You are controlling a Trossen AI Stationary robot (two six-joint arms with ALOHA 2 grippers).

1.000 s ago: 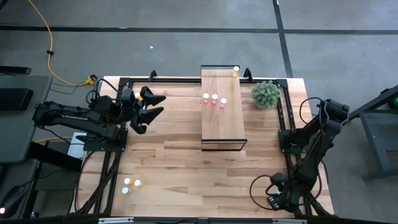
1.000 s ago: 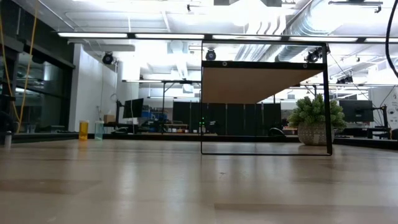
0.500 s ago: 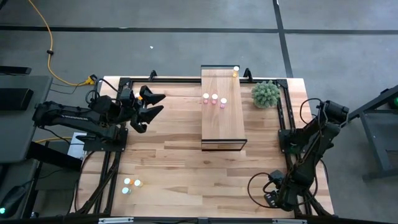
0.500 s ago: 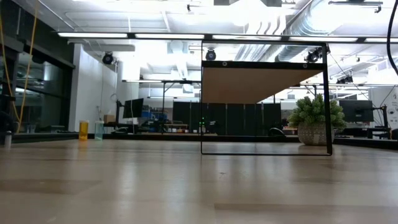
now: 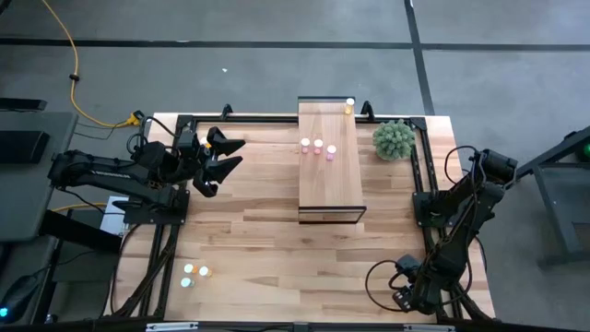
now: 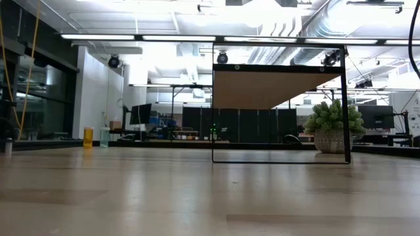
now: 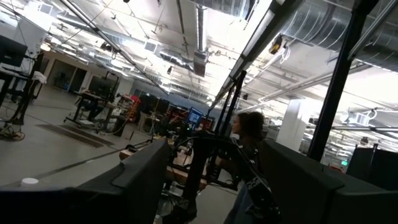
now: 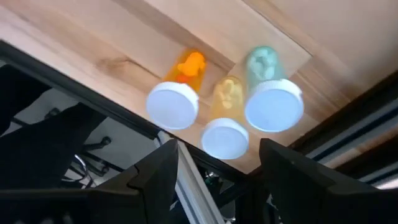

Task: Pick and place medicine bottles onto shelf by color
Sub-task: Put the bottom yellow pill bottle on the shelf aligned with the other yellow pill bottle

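Note:
Three medicine bottles with white caps stand close together on the table by its near right corner: an orange one [image 8: 186, 67], a yellow one [image 8: 227, 93] and a blue-green one [image 8: 262, 62]. My right gripper [image 8: 217, 186] hangs open over them, pointing steeply down, its fingers on either side of the yellow bottle's cap without touching it. In the high view this gripper [image 5: 404, 288] hides them. The shelf [image 5: 330, 171] carries three pink bottles [image 5: 318, 147] and a yellow one [image 5: 349, 106] at its far end. My left gripper [image 5: 232, 155] waits open, raised at the far left.
A few more bottles [image 5: 194, 273] stand near the table's near left corner. A small potted plant [image 5: 395, 139] sits right of the shelf. A dark frame rail [image 5: 419, 184] runs along the table's right side. A person [image 7: 249, 130] shows in the room beyond.
My right gripper has rolled a little about its own axis above the near right corner, staying in place. The bottles and my left arm have kept still.

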